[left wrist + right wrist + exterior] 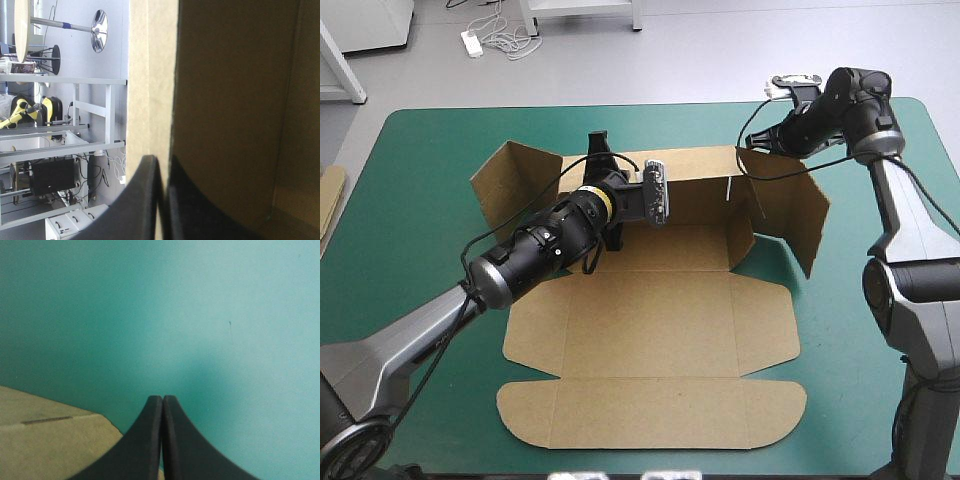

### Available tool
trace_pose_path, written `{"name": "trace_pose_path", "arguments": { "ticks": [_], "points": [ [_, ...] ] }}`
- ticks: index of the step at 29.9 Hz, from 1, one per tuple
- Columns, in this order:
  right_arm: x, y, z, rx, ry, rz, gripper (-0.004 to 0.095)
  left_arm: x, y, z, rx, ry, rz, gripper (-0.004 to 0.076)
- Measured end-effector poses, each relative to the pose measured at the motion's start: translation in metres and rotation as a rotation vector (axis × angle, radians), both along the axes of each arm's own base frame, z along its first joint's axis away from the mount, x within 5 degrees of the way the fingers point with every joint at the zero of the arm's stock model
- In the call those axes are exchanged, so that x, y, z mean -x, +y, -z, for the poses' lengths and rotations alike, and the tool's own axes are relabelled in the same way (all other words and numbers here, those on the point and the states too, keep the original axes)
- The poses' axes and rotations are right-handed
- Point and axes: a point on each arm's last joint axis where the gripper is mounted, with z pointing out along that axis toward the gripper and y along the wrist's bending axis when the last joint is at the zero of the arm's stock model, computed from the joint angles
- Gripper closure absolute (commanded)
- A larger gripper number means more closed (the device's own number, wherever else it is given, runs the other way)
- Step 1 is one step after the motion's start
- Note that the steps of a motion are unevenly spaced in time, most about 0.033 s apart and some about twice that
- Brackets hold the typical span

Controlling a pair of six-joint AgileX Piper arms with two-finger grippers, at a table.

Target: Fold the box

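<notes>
Board first: we judge the box [650,330] light, stiff across panels, floppy at creases and easily dented, so grip wall edges near a fold.

High view: brown sheet, back wall & both side flaps up, lid flat in front of the left gripper [601,142], which is on the back wall. The right gripper [754,150] is at that wall's corner.

Left wrist: fingers clamped, wall edge behind them.

Right wrist: fingers pressed together, board beside them, teal-green cover [210,315] ahead. Nothing's pinched.
</notes>
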Motion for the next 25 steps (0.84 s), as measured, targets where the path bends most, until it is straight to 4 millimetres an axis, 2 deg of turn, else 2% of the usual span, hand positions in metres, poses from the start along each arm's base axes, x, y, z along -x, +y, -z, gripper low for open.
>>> {"name": "trace_pose_path", "arguments": {
  "ticks": [11, 16, 20, 25],
  "points": [
    [0.043, -0.002, -0.001, 0.01, 0.074, -0.056, 0.0911, 0.0, 0.0, 0.0, 0.001, 0.002, -0.002, 0.0733],
    [0.057, 0.0, -0.013, -0.017, 0.01, -0.082, 0.0911, 0.0, 0.0, 0.0, 0.001, 0.002, -0.002, 0.0733],
    [0.07, 0.003, -0.014, -0.051, -0.032, -0.118, 0.0911, 0.0, 0.0, 0.0, 0.0, 0.003, -0.003, 0.0733],
    [0.085, 0.005, -0.002, -0.086, -0.094, -0.154, 0.0911, 0.0, 0.0, 0.0, -0.001, 0.004, -0.005, 0.0733]
  ]
}}
